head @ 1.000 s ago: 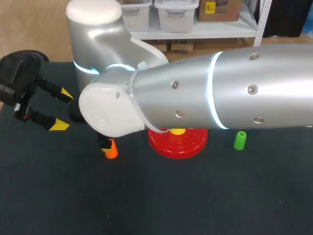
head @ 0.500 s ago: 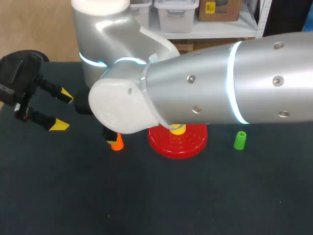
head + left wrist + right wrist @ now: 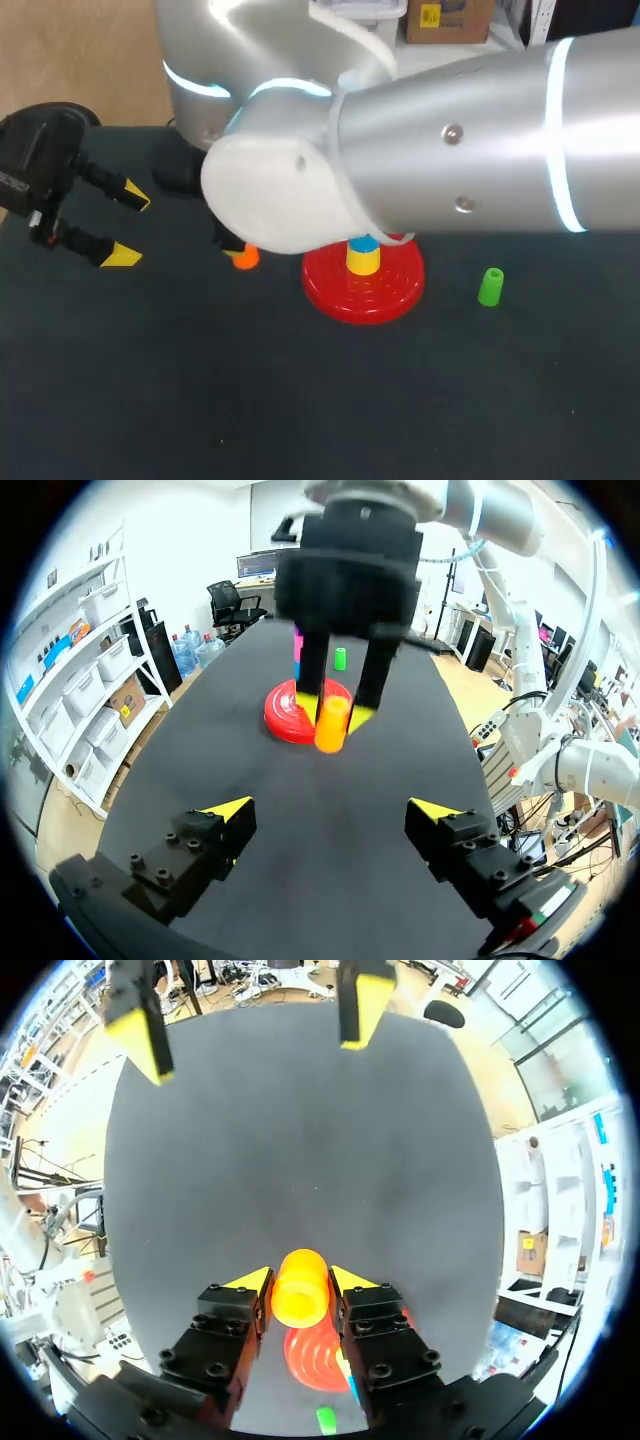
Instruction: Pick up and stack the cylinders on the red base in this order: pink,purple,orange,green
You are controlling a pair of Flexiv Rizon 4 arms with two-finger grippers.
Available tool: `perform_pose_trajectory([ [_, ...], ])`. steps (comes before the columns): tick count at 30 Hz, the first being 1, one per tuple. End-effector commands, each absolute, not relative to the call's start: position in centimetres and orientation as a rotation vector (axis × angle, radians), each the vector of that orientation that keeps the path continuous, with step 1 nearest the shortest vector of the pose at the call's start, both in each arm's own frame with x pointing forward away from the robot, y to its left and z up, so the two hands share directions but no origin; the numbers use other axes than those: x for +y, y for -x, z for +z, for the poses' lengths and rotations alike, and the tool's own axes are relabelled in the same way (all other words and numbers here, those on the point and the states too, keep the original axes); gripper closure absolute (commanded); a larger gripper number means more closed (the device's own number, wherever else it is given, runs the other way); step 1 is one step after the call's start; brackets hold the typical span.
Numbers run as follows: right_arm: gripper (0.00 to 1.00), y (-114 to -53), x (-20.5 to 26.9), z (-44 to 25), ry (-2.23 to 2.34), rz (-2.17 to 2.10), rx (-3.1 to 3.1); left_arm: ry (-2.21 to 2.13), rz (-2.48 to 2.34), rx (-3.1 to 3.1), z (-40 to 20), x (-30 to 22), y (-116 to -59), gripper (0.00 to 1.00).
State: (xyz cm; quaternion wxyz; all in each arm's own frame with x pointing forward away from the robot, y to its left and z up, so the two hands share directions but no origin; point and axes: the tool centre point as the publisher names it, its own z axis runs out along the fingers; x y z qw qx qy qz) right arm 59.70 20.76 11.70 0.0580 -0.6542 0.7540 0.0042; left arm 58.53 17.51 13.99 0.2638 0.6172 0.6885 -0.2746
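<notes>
cylinders and red base sit on a dark table [image 3: 300, 400], and most of the head view's upper half is filled by the silver right arm [image 3: 450, 140], which comes in from the right and reaches past the middle, covering the upper part of the stack.

the left gripper [image 3: 128, 225] hangs near the table's left edge, well apart from the base. its fingers are spread wide with nothing between them; the left wrist view shows the same released gripper [image 3: 330, 810] over bare table.

the red base [image 3: 340, 300] stands near the table's middle. a yellow post [image 3: 363, 262] rises from it with a blue band on top. in the left wrist view the red base [image 3: 285, 710] carries a sliver of pink above the blue, behind the right gripper's finger; whether a purple cylinder is there cannot be told.

the right gripper [image 3: 300, 1280] is clenched on the orange cylinder [image 3: 300, 1295], one yellow tip pressed to each side. in the head view the orange cylinder [image 3: 245, 258] peeks out under the arm's wrist, just left of the base. from the left wrist view the orange cylinder [image 3: 331, 725] stands upright between the black fingers, in front of the base. it is clear of the table.

the green cylinder [image 3: 490, 286] stands upright on the table to the right of the base, apart from it and from both grippers.
</notes>
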Motion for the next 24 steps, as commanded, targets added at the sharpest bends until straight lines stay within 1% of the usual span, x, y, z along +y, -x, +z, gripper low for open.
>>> perform_pose_trajectory([
  [1,1.0,-59.0,20.0,15.1,1.968,-0.03,2.277,-1.669,-0.743,1.858,14.0,17.6,-58.6,0.0],
  [12,1.0,-60.8,17.3,21.2,1.911,-0.061,2.337,-1.669,-0.743,1.858,14.0,17.6,-58.6,0.0],
  [24,1.0,-62.6,12.3,22.3,1.722,-0.039,2.501,-1.669,-0.743,1.858,14.0,17.6,-58.6,0.0],
])
